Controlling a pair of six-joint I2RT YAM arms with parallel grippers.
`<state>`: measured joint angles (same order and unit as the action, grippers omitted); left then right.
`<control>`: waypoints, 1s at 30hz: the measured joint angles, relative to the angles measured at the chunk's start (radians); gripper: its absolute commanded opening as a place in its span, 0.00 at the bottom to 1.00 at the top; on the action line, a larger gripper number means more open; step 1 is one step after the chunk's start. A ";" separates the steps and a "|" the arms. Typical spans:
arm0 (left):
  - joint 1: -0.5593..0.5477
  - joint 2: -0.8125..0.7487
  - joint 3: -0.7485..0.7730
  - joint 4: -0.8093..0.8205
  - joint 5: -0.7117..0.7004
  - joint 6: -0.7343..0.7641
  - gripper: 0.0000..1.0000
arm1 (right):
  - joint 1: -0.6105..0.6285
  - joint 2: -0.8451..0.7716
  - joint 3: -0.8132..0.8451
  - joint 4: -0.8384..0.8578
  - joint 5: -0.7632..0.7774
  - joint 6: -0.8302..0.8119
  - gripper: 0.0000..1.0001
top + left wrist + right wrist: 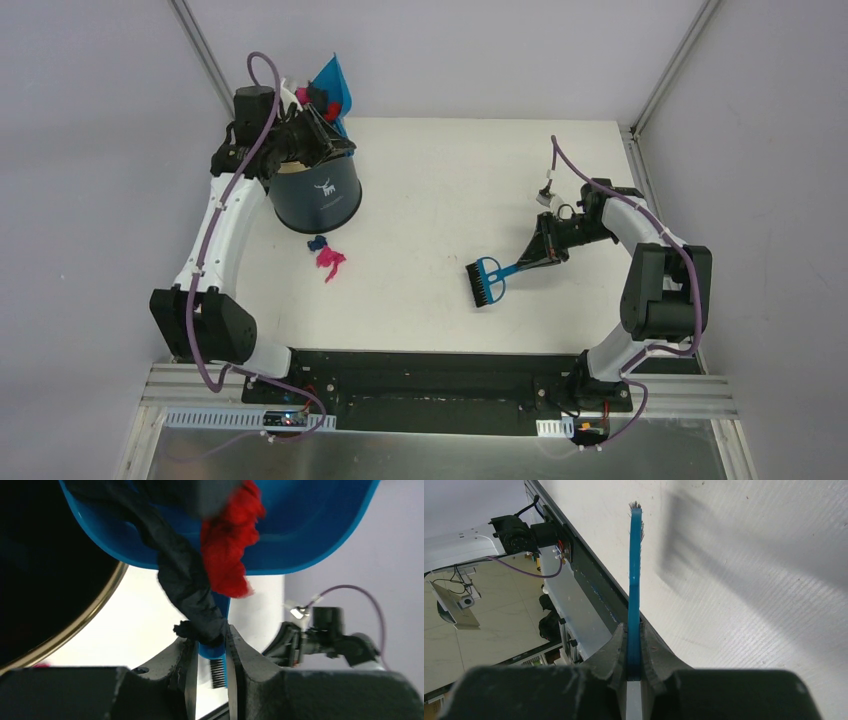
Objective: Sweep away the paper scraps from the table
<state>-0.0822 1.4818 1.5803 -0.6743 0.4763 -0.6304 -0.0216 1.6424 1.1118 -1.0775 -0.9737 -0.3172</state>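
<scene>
Its jaws narrowed on the handle, the left gripper (212,647) held the blue dustpan (310,525) tipped over the navy bin (318,195) at the table's far left. A red scrap (229,555) and a black scrap (182,585) hung at the pan's lip, apparently mid-dump. The right gripper (634,642) was clamped on the brush (635,570), which it held low over the white table (749,580). Pink and blue paper scraps (327,256) lay just in front of the bin. Shaking the pan clear, then collecting them, looked the next job.

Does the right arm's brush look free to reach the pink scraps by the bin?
Probably yes: only open table lies between the brush and the scraps; the bin stands beyond them.
</scene>
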 measured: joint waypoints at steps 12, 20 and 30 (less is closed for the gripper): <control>0.058 -0.123 -0.398 0.713 0.174 -0.446 0.00 | 0.000 0.005 0.000 0.000 0.008 -0.004 0.00; 0.113 -0.149 -0.570 1.135 0.187 -0.734 0.00 | 0.000 0.010 0.000 -0.001 0.012 -0.006 0.00; 0.126 0.096 -0.668 1.773 0.133 -1.234 0.00 | 0.000 0.010 0.000 -0.001 0.016 -0.007 0.00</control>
<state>0.0433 1.5776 0.9127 1.0985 0.6094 -1.8645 -0.0216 1.6527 1.1118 -1.0786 -0.9577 -0.3241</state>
